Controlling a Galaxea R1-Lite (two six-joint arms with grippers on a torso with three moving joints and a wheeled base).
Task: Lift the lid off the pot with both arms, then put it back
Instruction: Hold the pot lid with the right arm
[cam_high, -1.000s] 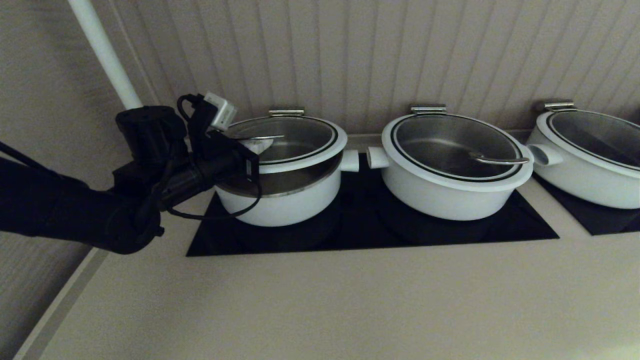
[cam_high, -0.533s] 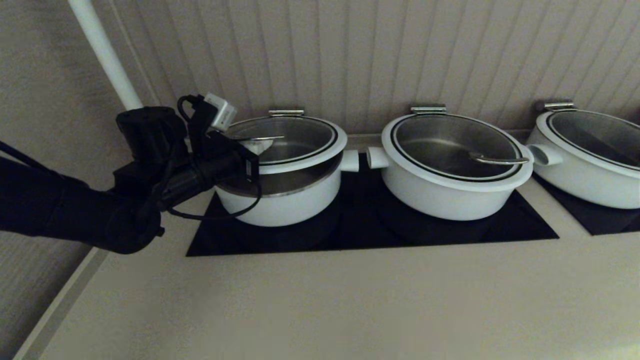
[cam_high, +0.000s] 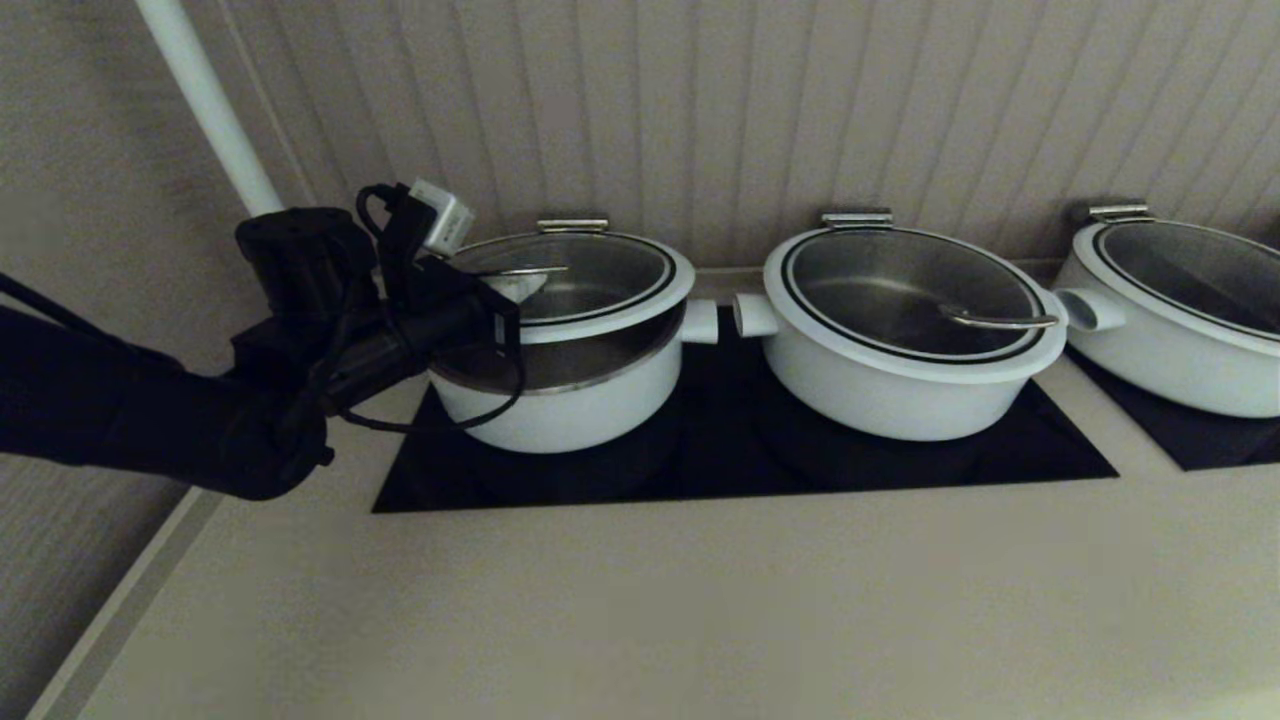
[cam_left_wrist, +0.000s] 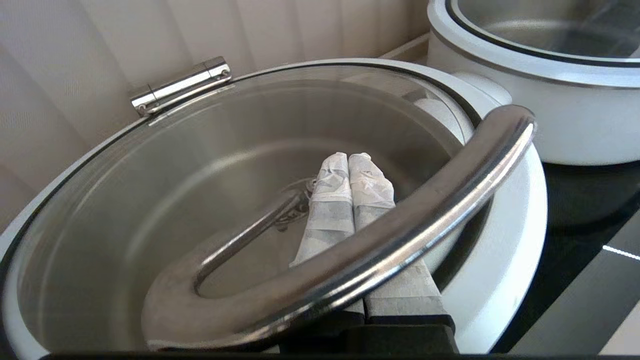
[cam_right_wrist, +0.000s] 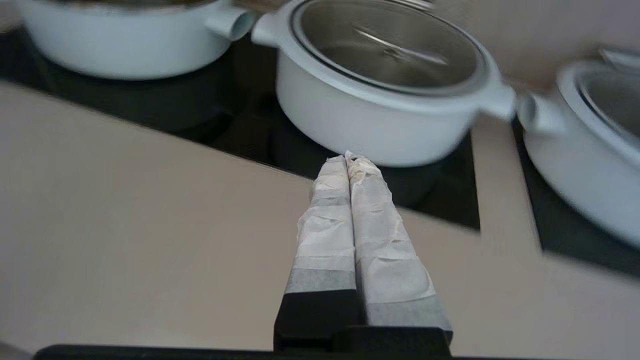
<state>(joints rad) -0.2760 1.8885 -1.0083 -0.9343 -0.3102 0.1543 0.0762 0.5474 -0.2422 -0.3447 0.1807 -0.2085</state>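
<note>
The pot (cam_high: 560, 405) is the leftmost white one on the black hob. Its glass lid (cam_high: 590, 270) is tilted, front edge raised off the pot, and the steel inner bowl shows in the gap. The lid's back stays at the steel hinge (cam_high: 572, 225). My left gripper (cam_high: 520, 288) is shut, with its taped fingers (cam_left_wrist: 370, 185) slid under the looped steel handle (cam_left_wrist: 400, 240), which rests across them. My right gripper (cam_right_wrist: 347, 159) is shut and empty, low over the beige counter in front of the middle pot. It is out of the head view.
A middle pot (cam_high: 900, 330) and a right pot (cam_high: 1180, 310), both lidded, stand close beside the task pot. Their stub handles nearly touch. The black hob (cam_high: 740, 460) lies under them, a panelled wall runs close behind, and a white pole (cam_high: 210, 110) rises at the left.
My left arm has shifted slightly and its wrist box sits at about the same height. The lid stays tilted up at the front much as before.
</note>
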